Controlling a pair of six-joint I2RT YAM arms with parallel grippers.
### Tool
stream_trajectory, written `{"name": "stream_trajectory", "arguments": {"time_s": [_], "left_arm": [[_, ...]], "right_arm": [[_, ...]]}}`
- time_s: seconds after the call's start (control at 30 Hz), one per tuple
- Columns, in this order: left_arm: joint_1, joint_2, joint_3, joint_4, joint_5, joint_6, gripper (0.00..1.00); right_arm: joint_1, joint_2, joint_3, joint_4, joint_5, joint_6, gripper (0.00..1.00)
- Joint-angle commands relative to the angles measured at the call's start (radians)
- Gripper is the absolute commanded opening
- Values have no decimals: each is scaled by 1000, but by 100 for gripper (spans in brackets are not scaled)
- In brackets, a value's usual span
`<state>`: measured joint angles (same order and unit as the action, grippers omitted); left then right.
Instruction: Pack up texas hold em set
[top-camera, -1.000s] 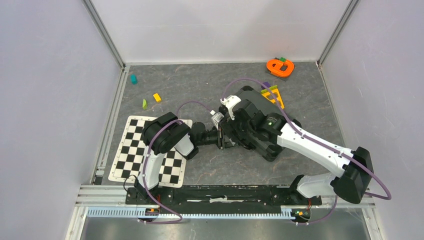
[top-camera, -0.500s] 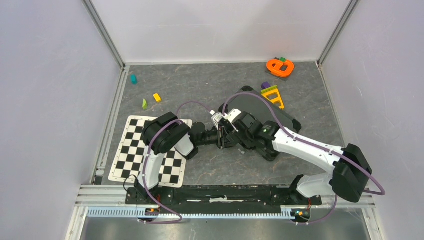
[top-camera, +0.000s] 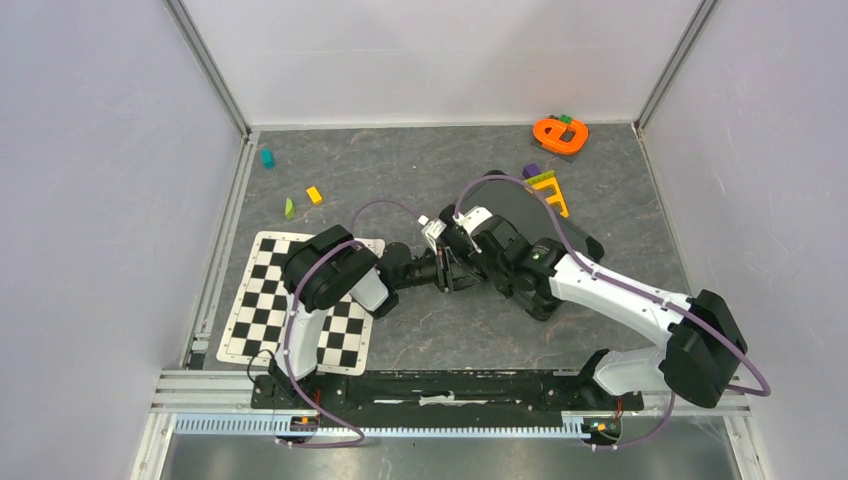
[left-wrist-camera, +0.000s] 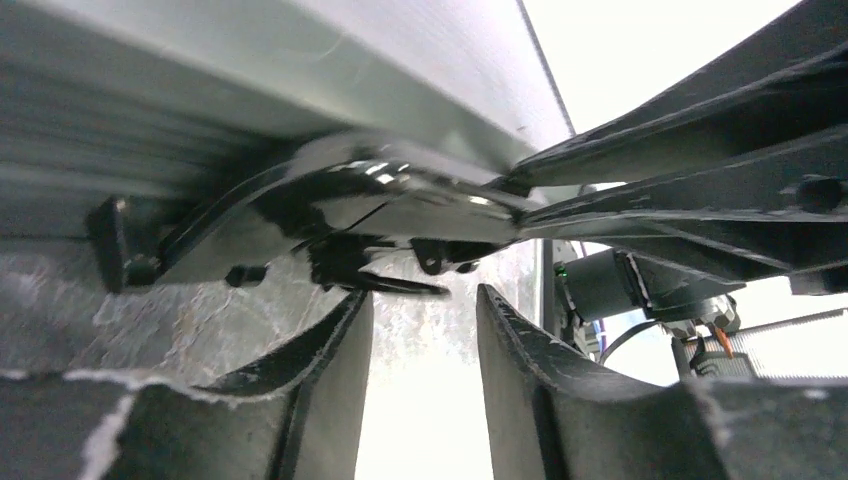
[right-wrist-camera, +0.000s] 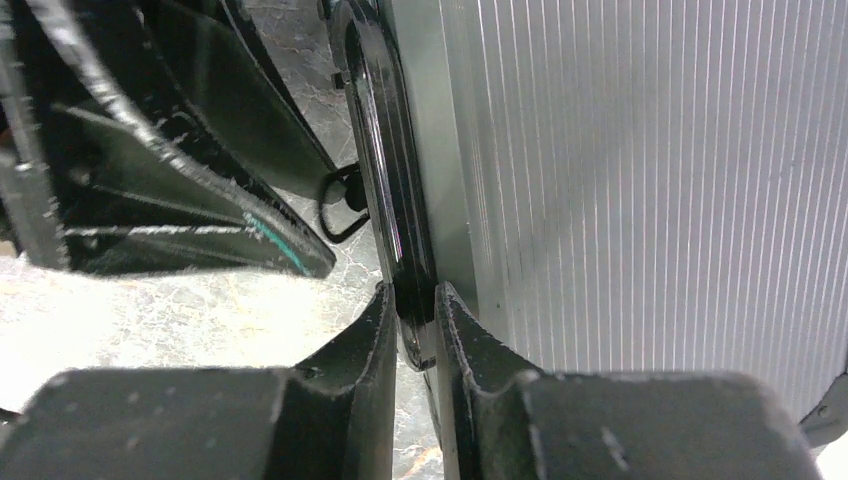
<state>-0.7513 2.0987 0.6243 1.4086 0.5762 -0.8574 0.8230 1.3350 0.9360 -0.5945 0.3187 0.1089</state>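
One checkered mat (top-camera: 250, 310) lies left of the one briefcase (top-camera: 515, 205), which sits flat on the table (top-camera: 400, 170), apparently closed. At its left end two grippers crowd one handle (right-wrist-camera: 385, 180): the left gripper (left-wrist-camera: 420, 300) spread and empty, the right gripper (right-wrist-camera: 410, 300) pinching it. A collision looks possible, or the slick handle slipping free. No loose chips show.

grey table (top-camera: 420, 170): briefcase (top-camera: 512, 205), checkered mat (top-camera: 255, 300), toys (top-camera: 560, 133)
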Motion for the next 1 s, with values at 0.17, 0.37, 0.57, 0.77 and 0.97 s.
{"name": "stream_trajectory", "arguments": {"time_s": [0.17, 0.37, 0.57, 0.77, 0.97], "left_arm": [[-13, -78, 49, 105, -27, 20, 53], [-13, -80, 36, 67, -40, 57, 44], [-23, -136, 33, -87, -89, 123, 43], [-26, -116, 36, -80, -127, 113, 35], [-26, -72, 34, 17, -143, 53, 20]], "right_arm": [[-86, 8, -68, 32, -4, 14, 18], [-105, -5, -71, 38, -22, 13, 19], [-90, 20, -72, 50, -25, 13, 42], [-22, 57, -81, 67, 134, 34, 69], [10, 90, -127, 104, 208, 66, 76]]}}
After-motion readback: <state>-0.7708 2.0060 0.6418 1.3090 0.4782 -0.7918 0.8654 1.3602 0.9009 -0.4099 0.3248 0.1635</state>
